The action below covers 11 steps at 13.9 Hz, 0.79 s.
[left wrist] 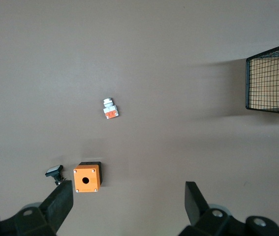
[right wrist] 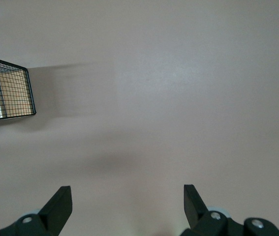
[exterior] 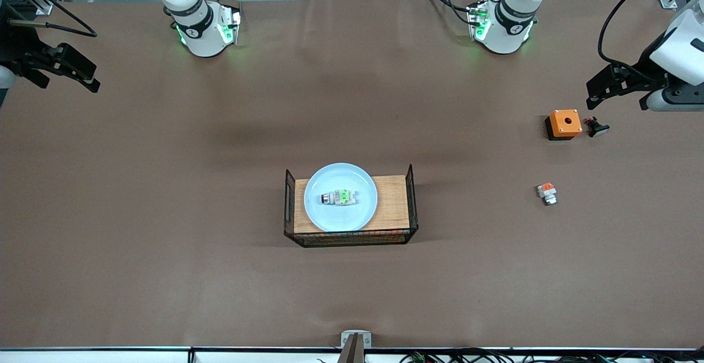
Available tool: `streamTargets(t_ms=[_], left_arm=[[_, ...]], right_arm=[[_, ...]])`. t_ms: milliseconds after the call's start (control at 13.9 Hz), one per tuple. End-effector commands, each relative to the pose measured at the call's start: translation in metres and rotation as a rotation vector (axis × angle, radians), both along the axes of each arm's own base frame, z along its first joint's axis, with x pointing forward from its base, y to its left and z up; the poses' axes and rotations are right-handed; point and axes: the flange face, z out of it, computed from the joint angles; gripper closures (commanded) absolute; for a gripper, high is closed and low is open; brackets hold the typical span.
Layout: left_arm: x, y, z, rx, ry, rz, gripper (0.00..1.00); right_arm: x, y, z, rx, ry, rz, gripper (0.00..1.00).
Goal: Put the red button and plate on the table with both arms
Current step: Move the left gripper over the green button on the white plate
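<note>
Plate (exterior: pixel 340 197), rigid and slick, carrying the light red button (exterior: pixel 341 197), wants a rim grip; left hand (exterior: pixel 619 85) and right hand (exterior: pixel 60 69) hang spread, well apart from it.

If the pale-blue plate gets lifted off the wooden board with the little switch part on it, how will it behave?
The plate looks rigid and shallow, so it should lift without flexing. The red button lies loose on its smooth middle and would likely slide if the plate tilts. Its low raised rim may be hard to pinch.

Little wooden board (exterior: pixel 391 204) with wire ends, plus an orange box (exterior: pixel 564 124), black knob (exterior: pixel 597 127), orange-patch part (exterior: pixel 546 192).
</note>
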Motion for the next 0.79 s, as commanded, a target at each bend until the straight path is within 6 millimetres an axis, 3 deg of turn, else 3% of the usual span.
streamTargets(t_ms=[0,144,360,504,720], left_arm=[[-0.006,0.001,0.004,0.003,-0.013,-0.012,0.0],[-0.006,0.001,0.004,0.002,-0.013,-0.01,0.0],[0.003,-0.01,-0.011,-0.032,0.021,0.029,0.0],[0.002,-0.032,-0.015,-0.065,0.034,0.213,0.0],[-0.002,-0.08,-0.019,-0.072,0.043,0.423,0.0]], right_arm=[[-0.002,-0.003,0.005,-0.019,-0.006,0.003,0.0],[-0.002,-0.004,0.005,-0.019,-0.006,0.003,0.0],[-0.002,-0.006,0.006,-0.02,-0.011,-0.012,0.0],[-0.001,-0.005,0.005,-0.019,-0.008,-0.029,0.0],[-0.004,0.005,0.001,-0.021,0.018,-0.103,0.0]])
